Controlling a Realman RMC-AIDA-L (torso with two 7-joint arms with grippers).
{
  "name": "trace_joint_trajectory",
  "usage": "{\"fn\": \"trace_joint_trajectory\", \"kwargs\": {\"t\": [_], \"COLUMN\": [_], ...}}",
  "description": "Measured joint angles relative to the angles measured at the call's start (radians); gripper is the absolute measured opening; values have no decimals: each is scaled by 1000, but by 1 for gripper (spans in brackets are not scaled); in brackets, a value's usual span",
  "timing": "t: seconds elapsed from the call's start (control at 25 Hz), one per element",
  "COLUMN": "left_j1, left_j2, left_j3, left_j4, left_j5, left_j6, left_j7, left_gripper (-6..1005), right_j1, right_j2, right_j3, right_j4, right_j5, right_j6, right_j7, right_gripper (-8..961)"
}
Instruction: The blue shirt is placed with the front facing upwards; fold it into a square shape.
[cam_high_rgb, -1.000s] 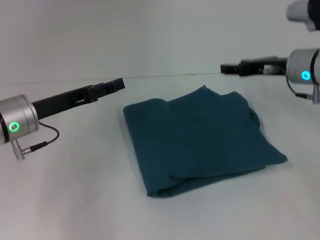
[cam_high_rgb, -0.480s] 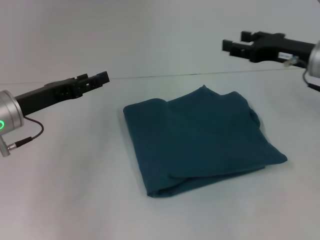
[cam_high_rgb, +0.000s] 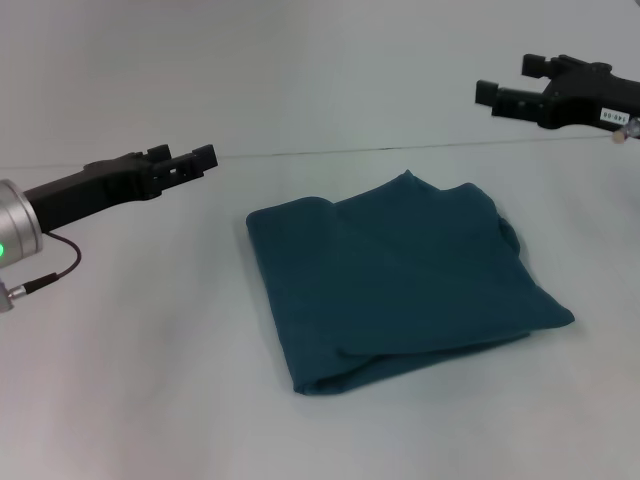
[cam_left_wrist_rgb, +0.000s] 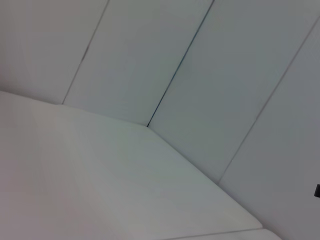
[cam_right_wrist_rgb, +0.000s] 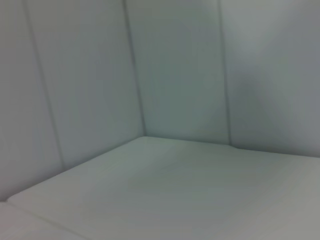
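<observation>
Both arms have pulled back since the earlier frames: the right gripper (cam_high_rgb: 508, 92) has climbed toward the upper right corner of the head view, and the left gripper (cam_high_rgb: 186, 161) has drawn away to the left edge, both well apart from the cloth. Each shows its fingers parted and holds nothing. At centre frame the blue shirt (cam_high_rgb: 400, 285) lies on the white table (cam_high_rgb: 150, 380) as a loose, roughly square stack, its layered edges visible along the lower left, no lettering showing. Both wrist views show only bare table and wall panels. Folding looks unfinished, judging by the uneven shape; the arms are only clear of it for now. Next calls for moving the open grippers back in over the cloth, perhaps squaring the slightly rumpled right edge.
</observation>
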Motion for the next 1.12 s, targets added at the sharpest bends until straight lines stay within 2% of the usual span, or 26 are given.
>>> {"fn": "trace_joint_trajectory", "kwargs": {"t": [0.16,0.44,0.72,0.92,1.12], "left_j1": [0,3,3,-5,-17], "left_j2": [9,38,54,74,90], "left_j3": [-1,5,8,34,99], "left_j4": [-1,7,19,14,5], "left_j5": [0,7,8,18,32], "left_j6": [21,48,96,242,339], "left_j7": [29,48,108,195,243], "left_gripper": [870,867,865,863,862], "right_j1": [-9,-13,-34,-42,-32], "right_j2": [-9,-20,-2,5,34], "right_j3": [5,5,1,-1,-4], "right_j4": [-21,-35,-101,-167,-231], "right_j5": [-2,-60,-110,-155,-274], "right_j6": [-115,-210,-298,-438,-556], "right_j7": [-23,-17,-25,-23,-17], "right_gripper": [946,946,946,946,946]}}
